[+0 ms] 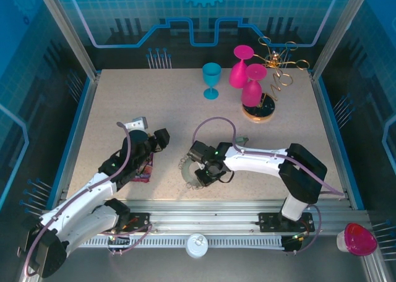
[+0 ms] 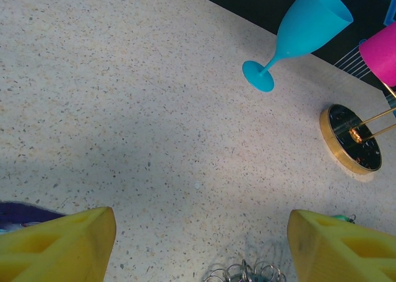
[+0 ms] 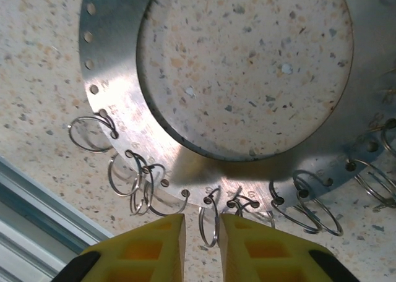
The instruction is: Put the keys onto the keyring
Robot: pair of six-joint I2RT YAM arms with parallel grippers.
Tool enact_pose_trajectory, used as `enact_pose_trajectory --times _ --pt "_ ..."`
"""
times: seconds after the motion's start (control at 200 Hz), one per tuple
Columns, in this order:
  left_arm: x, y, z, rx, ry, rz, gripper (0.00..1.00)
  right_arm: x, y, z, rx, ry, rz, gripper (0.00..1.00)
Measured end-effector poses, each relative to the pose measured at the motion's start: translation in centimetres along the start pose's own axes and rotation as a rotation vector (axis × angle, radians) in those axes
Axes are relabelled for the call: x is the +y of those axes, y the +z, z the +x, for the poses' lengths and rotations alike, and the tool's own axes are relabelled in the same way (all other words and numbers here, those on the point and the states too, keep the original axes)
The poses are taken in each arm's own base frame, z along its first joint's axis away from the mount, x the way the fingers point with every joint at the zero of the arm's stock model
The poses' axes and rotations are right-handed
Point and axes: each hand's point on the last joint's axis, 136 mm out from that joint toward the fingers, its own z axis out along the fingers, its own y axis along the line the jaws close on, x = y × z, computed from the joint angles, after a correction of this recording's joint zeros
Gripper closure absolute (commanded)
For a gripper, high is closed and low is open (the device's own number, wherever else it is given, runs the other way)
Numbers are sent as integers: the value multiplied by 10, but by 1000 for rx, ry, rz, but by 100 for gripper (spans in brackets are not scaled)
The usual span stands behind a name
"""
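Grey keyring bare of keys, so both seem left to thread.
At the keyring's near rim the right gripper holds its yellow fingers narrowly apart, one silvery wire loop in the gap; whether they nip it cannot be told. The ring lies flat on the table, its visible loops empty. To its left the left gripper hangs spread, holding nothing. Past its far rim peeks what looks like the green key.

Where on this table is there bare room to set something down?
Bare: the far-left part of the table, out to the teal goblet; also far right, between the wire stand and the right arm. Crowded: near middle, round the keyring.
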Motion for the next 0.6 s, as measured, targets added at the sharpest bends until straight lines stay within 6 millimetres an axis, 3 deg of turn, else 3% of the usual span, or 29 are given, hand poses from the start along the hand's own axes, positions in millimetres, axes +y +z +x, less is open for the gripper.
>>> enact_pose_trajectory --times 0.6 --pt "-1 -3 -2 -7 -2 6 27 -2 11 11 64 -1 57 77"
